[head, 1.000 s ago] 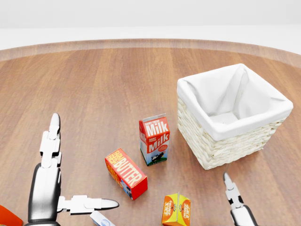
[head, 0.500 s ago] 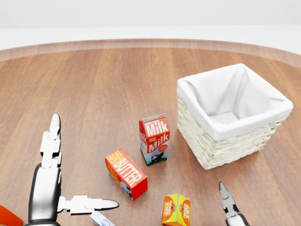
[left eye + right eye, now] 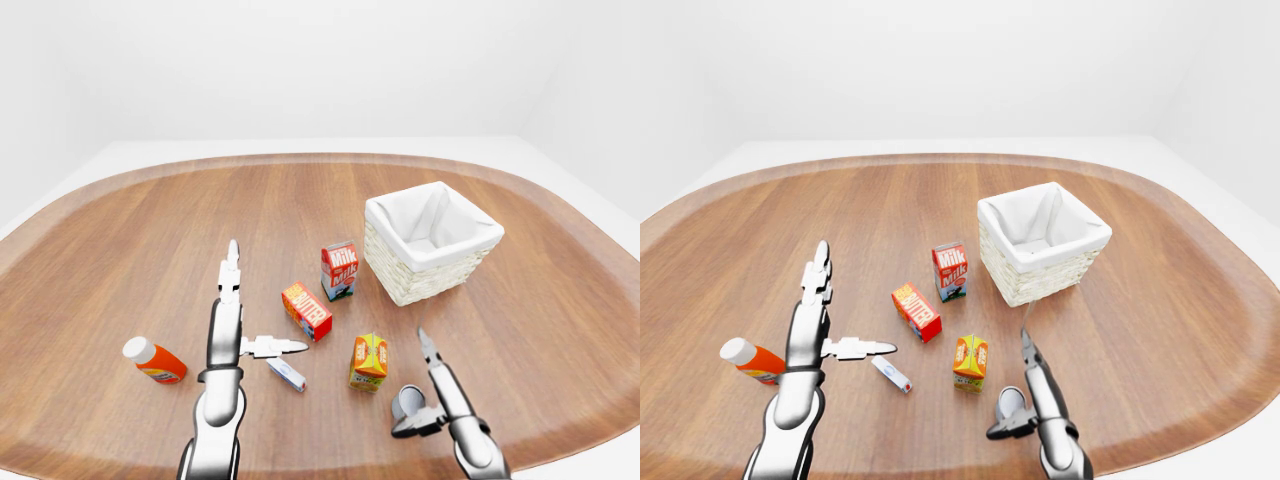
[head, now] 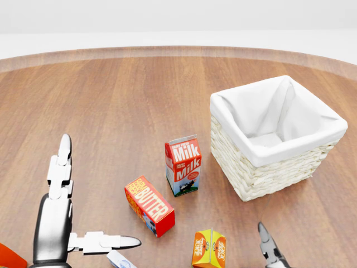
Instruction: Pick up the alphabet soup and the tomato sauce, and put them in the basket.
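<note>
Right hand (image 3: 432, 395): fingers spread wide, flanking a lying grey can (image 3: 405, 402) near the orange carton (image 3: 368, 360). Left hand (image 3: 240, 322): splayed, holding nothing. Basket (image 3: 432, 242): far right.

The red-and-white carton (image 4: 183, 166) reads "Milk" twice in white letters. The red box (image 4: 149, 205) lying beside it reads "BUTTER". Other labels are illegible.

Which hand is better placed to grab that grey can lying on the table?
Right. The right hand is open right beside the grey can; the left hand hovers far across the table.
</note>
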Available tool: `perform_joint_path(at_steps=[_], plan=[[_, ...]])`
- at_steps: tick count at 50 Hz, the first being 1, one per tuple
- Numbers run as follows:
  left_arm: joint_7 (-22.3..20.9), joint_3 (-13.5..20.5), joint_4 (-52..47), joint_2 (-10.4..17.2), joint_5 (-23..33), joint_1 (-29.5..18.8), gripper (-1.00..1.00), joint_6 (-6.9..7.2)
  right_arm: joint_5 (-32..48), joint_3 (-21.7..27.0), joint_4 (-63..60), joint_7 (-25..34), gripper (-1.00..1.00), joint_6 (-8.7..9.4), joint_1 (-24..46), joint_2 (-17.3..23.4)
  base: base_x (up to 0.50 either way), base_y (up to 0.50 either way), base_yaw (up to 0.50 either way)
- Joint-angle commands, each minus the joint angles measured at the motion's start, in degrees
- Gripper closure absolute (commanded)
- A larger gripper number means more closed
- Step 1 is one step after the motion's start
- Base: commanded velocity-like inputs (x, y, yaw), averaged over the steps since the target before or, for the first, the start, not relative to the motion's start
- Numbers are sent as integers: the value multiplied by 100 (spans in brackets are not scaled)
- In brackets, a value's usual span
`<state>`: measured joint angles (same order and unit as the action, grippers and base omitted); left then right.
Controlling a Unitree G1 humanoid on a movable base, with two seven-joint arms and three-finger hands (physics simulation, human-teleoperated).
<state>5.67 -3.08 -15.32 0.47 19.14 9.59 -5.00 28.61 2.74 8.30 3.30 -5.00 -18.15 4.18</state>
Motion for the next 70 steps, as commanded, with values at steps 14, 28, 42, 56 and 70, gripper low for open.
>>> perform_joint_path(at_steps=[14,28,42,56,70], plan=[[-3,25,-42,-3,-77,22,-100,0,194,-41,724,-255,-100,0,82,67,0,0,0],[-2,25,-43,-5,-80,23,-100,0,310,-107,964,-389,-100,0,132,99,0,0,0],[-2,25,-43,-4,-82,23,-100,0,404,-160,964,-405,-100,0,93,123,0,0,0],[0,26,-42,-5,-78,23,-100,0,537,-231,1048,-456,81,0,53,141,0,0,0],[15,9,-15,-6,-67,24,-100,0,109,-251,309,-45,100,0,-236,54,0,0,0]])
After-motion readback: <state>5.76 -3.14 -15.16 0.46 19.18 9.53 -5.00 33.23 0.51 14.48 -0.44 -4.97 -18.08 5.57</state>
